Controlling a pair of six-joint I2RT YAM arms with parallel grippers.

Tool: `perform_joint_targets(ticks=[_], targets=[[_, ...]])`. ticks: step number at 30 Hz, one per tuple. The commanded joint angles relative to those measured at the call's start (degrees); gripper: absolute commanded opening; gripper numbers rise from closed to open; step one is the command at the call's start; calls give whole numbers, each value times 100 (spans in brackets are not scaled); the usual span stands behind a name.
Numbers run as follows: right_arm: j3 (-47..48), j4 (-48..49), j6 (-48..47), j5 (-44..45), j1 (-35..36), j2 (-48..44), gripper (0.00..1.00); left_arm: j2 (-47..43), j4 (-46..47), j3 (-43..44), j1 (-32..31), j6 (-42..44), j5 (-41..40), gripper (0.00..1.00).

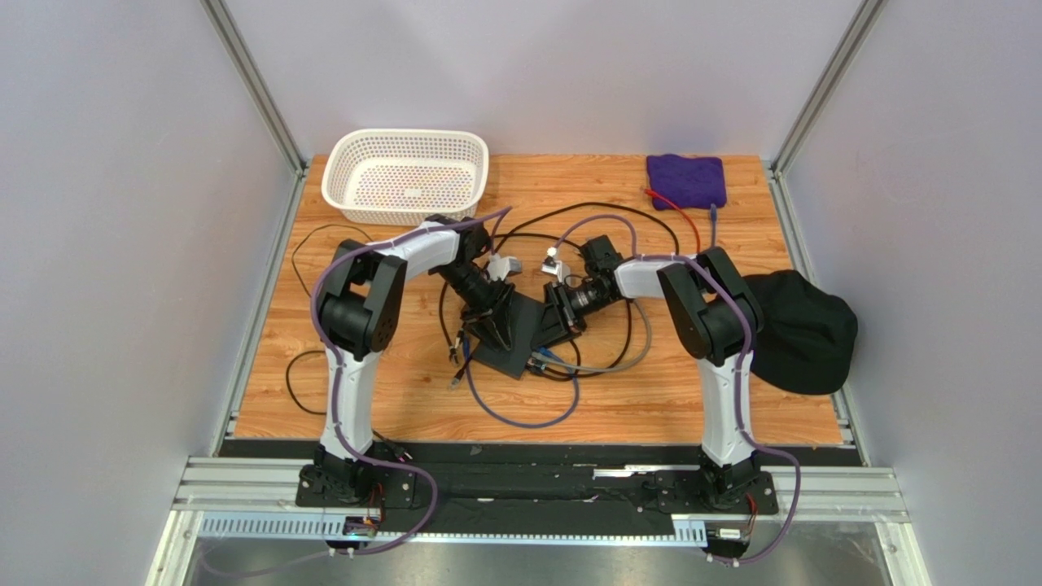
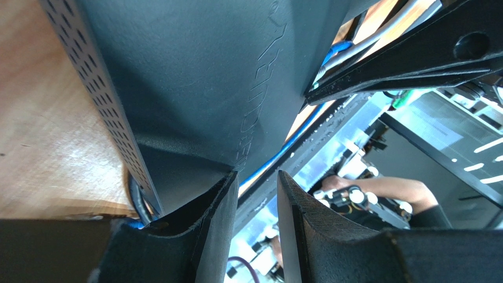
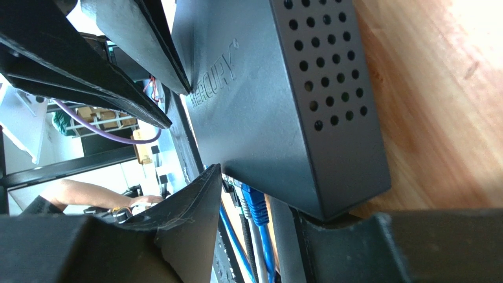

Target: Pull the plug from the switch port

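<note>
Two grippers meet at the switch [image 1: 511,327] mid-worktop [image 1: 758,409]: the left gripper [image 1: 487,320] at 9 o'clock, spread; the right gripper [image 3: 254,194] at 3 o'clock, part open at its edge beside a blue plug [image 3: 252,200].

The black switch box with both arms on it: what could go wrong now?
The switch may slide or tip, since loose cables tangle around it. Blue and grey plugs sit side by side, so the wrong one might get tugged. The left fingers and right fingers work close together and could bump.

both tools [image 1: 489,320] [image 1: 553,320] inward, fingers parted
</note>
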Motion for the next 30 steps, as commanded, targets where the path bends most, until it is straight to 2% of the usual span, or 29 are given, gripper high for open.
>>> perform_joint_targets(ticks=[1,6,10,13,18,25,30], targets=[[-96,367,-137,279,50,265,42,547,769,-221,-27,403,-1725,44],[167,-72,-715,-396,49,493,42,556,760,-203,8,429,-1725,44],[606,-1387,-1682,-724,58,748,43,574,751,-186,52,447,-1795,44],[923,-2048,-2272,-611,41,933,43,582,742,-177,69,447,-1813,44],[1003,-2042,-2220,-390,49,969,42,565,743,-168,69,447,-1822,44],[415,-892,-1307,120,85,582,38,574,760,-203,69,447,-1839,44],[229,-583,-1139,313,155,468,32,583,760,-195,69,447,-1856,44]])
